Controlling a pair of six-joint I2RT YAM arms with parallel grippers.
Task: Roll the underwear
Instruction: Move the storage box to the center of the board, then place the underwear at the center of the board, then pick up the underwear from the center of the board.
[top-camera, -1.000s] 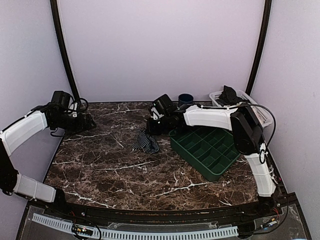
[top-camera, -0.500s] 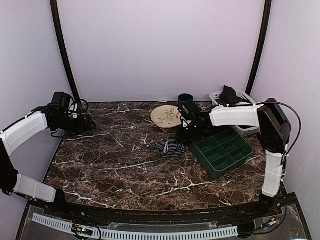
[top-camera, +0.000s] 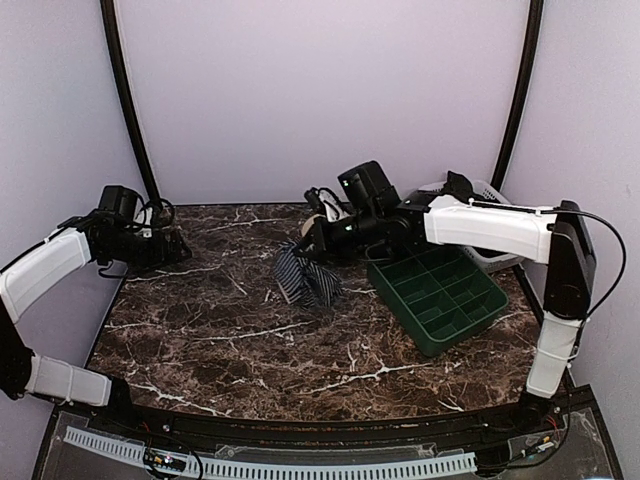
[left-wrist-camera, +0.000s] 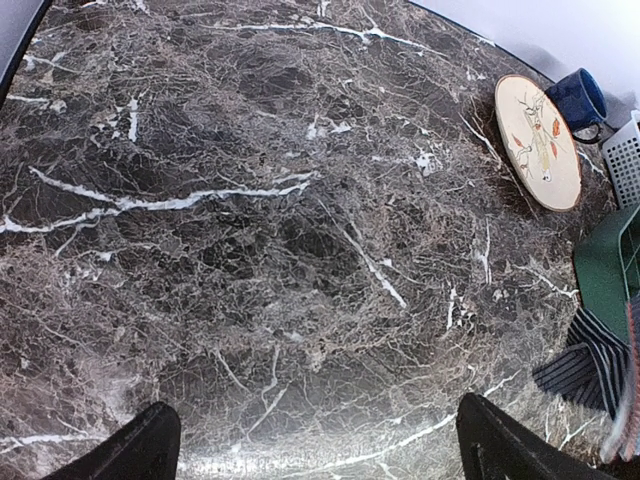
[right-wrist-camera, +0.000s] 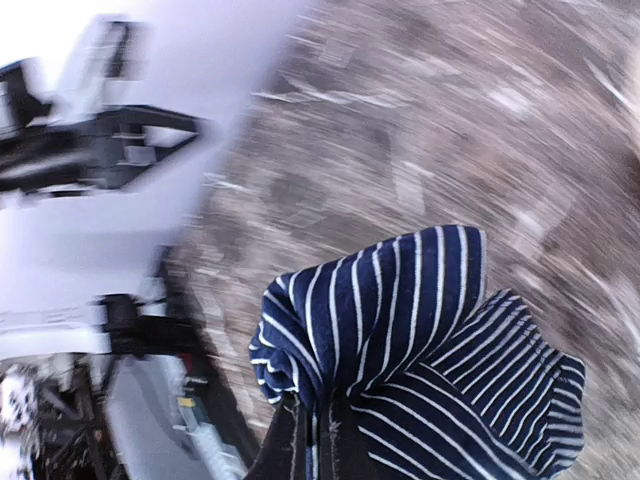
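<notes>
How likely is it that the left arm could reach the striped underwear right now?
Probably yes: only bare marble table lies between the open left gripper and the underwear, which dangles from the shut right gripper.

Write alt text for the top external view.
The right gripper, shut, holds the bunched navy-striped underwear over the middle of the dark marble table, beside a green compartment tray. The left gripper sits open and empty at the table's left edge.
</notes>
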